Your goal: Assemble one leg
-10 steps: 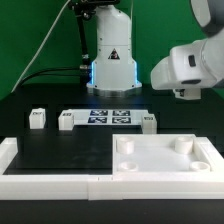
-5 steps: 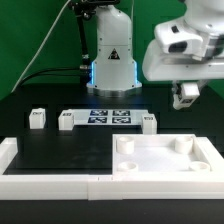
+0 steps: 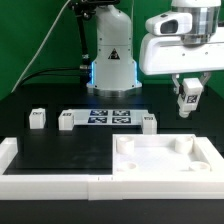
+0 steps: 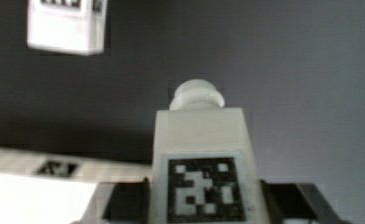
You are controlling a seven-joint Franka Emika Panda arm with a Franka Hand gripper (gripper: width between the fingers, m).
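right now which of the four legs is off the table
The leg held in the gripper, up in the air at the exterior view's right. The other three legs stand on the table, near the marker board.

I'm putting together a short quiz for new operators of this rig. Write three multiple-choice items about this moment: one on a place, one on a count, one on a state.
1. Where is the held leg?
A. Raised above the table, at the exterior view's right
B. Lying on the table, at the exterior view's left
C. Resting on the table's front edge

2. How many loose legs stand on the table?
A. One
B. Three
C. Five

3. What is the gripper doing?
A. Open and empty
B. Shut on a leg
C. Out of view

Answers:
1 A: the exterior view shows dark background below the held leg, well above the table.
2 B: two stand at the exterior view's left and one nearer its right.
3 B: the wrist view shows the tagged leg sitting between the fingers.
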